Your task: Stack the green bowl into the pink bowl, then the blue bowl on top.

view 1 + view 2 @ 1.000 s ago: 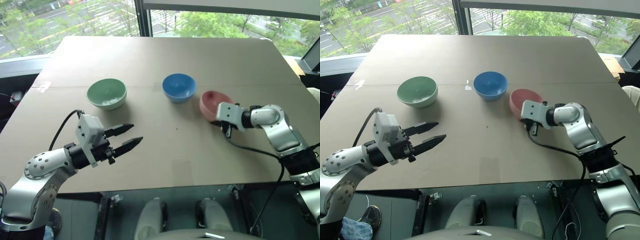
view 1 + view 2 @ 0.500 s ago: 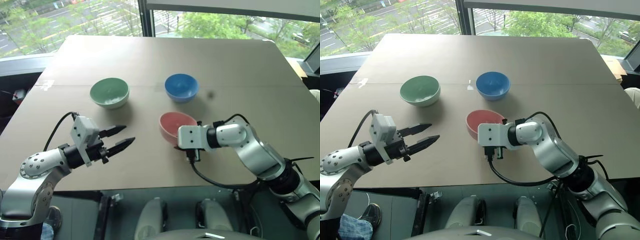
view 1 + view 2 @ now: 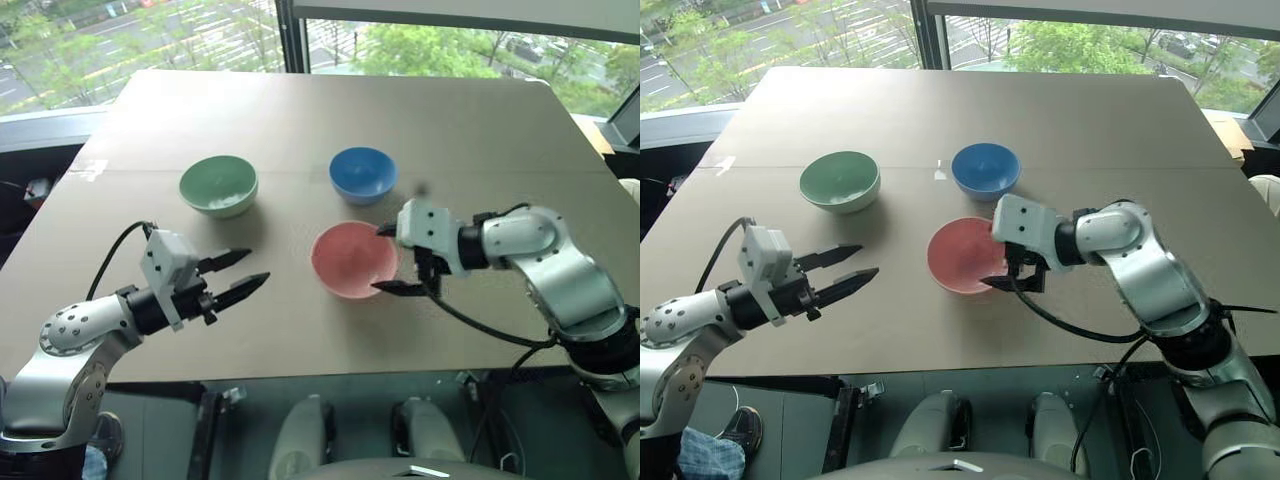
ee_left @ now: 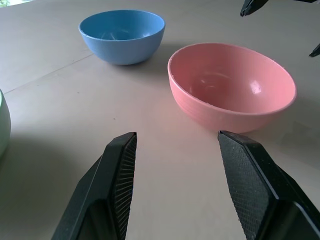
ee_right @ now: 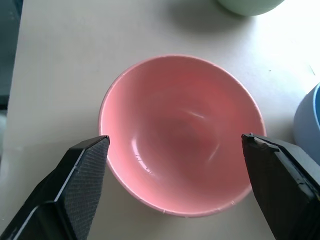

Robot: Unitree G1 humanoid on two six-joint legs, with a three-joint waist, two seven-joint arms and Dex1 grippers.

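Three small round bowls, smooth and glossy and alike in size, sit upright and empty on a matte tan bench (image 3: 300, 110). The pink bowl (image 3: 354, 260) stands nearest the front edge, at the middle. The blue bowl (image 3: 362, 175) is just behind it, apart from it, and the green bowl (image 3: 218, 186) sits well off to the left.

The right hand (image 3: 385, 259) hangs over the pink bowl's right rim, its wrist bent so it points leftward and down. Its two black, cross-hatched fingers are spread wide, one on each side of the bowl, gripping nothing.

The left hand (image 3: 242, 273) hovers low over the bench, left of the pink bowl, pointing toward it nearly level. Its fingers are partly apart and empty.
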